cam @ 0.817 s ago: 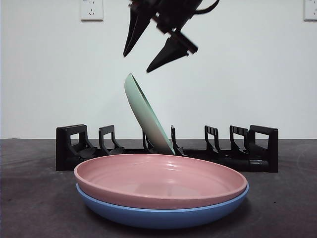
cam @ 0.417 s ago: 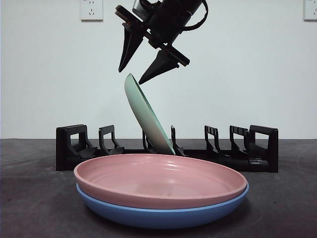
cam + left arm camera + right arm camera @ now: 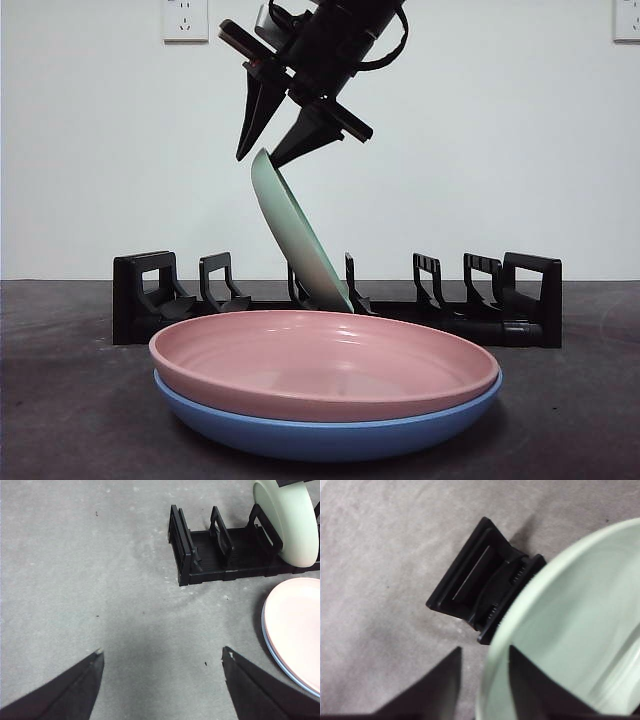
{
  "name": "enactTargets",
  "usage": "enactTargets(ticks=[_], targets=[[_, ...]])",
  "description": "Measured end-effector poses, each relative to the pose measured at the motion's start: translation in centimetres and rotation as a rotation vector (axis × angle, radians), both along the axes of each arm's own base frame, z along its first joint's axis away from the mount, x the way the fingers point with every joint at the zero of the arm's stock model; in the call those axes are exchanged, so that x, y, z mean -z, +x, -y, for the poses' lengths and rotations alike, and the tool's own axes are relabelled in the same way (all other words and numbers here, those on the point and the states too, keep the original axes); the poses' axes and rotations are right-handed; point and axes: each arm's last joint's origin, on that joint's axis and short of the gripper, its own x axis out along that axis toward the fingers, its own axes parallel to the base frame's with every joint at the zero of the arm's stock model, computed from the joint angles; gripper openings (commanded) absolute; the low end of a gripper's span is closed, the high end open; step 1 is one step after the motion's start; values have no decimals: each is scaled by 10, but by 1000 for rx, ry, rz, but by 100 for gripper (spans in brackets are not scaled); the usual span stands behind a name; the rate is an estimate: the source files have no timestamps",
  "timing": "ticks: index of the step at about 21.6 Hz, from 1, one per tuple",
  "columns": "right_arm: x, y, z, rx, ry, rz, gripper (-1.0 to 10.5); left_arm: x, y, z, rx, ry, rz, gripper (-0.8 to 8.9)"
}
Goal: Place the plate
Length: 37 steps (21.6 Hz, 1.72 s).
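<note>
Nearly done: a pink plate point(image 3: 325, 362) stacked on a blue plate point(image 3: 330, 435) waits in front.
Behind, the mint-green plate point(image 3: 292, 232) leans in the black dish rack point(image 3: 140, 300); the right gripper point(image 3: 272, 150) straddles its top rim, jaws parted. Left gripper point(image 3: 162, 655) idles wide apart.

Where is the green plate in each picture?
Front view: the green plate leans in the black rack, middle, under the right gripper.
Left wrist view: top right corner, in the rack.
Right wrist view: right side, rim between the jaws.
Shared landmark: the rack.
</note>
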Motion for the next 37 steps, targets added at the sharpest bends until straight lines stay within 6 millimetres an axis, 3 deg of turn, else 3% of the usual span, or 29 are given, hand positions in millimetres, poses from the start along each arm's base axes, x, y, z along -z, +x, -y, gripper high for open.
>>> enactTargets(ticks=[2,10,13,18,26,31,37], targets=[[0,-2,-2,-6,-2,0,14,0,0,0,0,0,0,376],[0,-6,-2,-21,5,-48,14,0,0,0,0,0,0,376],[-15,-15,4,-30,18,-38,14,0,0,0,0,0,0,376],[-73,-45,22,-97,137,66,14,0,0,0,0,0,0,376],[-111,-91,37,-222,122,166,14,0,0,0,0,0,1,375],[-122,-117,45,-280,48,227,14,0,0,0,0,0,1,371],[-110,-143,45,-296,24,333,14,0,0,0,0,0,1,371]])
